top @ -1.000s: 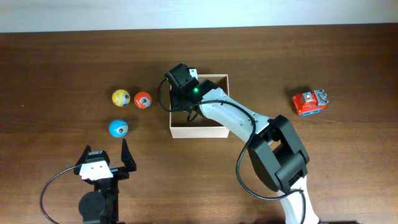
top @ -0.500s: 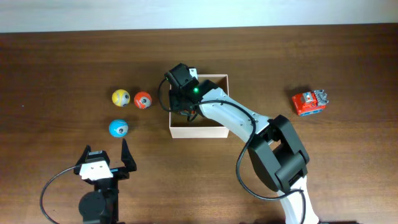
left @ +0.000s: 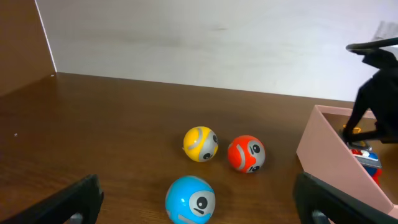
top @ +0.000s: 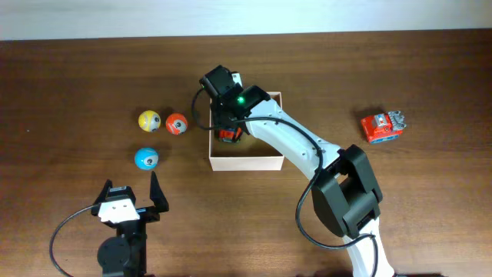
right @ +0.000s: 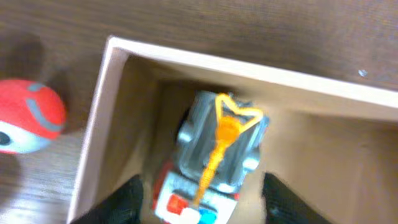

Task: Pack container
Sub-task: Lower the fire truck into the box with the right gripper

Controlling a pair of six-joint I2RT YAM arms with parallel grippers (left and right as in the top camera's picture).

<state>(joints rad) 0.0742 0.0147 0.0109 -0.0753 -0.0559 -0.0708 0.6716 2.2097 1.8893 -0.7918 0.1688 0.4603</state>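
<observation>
Container (top: pixel 254 162) sits mid-table, directly under right gripper (right: pixel 205 200). Jaws are half open and closing, straddling a red-and-grey toy fire truck (right: pixel 214 152) that lies in the container's left half. They appear not to touch it, but the wrist view is blurred. Left gripper (top: pixel 131 189) gapes, empty, well apart from the container.

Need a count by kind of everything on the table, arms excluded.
container: 1
Balls: 3 (yellow ball, red ball, blue ball)
Toy vehicles: 2 (toy truck inside the container, red toy car out on the table)
Total: 6
</observation>
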